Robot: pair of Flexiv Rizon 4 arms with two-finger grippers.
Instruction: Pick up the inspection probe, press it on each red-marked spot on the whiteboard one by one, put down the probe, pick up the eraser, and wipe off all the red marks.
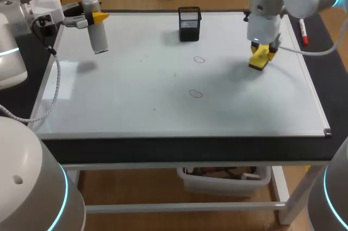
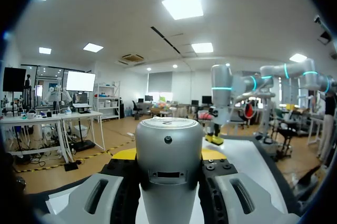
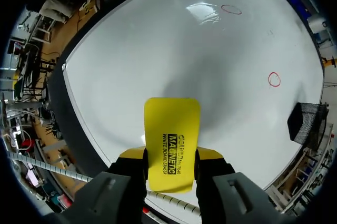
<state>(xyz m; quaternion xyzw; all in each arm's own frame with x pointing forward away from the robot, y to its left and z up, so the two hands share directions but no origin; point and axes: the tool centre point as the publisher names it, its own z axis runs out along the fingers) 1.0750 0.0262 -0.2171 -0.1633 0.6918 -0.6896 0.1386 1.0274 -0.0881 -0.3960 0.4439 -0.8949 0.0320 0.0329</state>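
1. Whiteboard (image 1: 136, 95) covers the tabletop. Two red marks, the far mark (image 1: 199, 60) and the near mark (image 1: 196, 94), lie near its middle. A black mesh holder (image 1: 189, 23) stands at the far edge.
2. The left gripper (image 1: 97, 18) is clamped on the inspection probe (image 1: 98, 38), above the board's far left corner.
3. The head view alone shows the probe's full length: long axis near upright, lower end toward the board. The left wrist view shows only its capped upper part (image 2: 168, 139), set crosswise between the fingers of the left gripper (image 2: 168, 154).
4. The right gripper (image 1: 261, 51) grips the yellow eraser (image 1: 259, 61) over the board's right half.
5. The right wrist view shows the eraser (image 3: 171, 124) held in the right gripper (image 3: 170, 154), long axis crosswise to the fingers, label face toward the camera. Contact with the board cannot be told.
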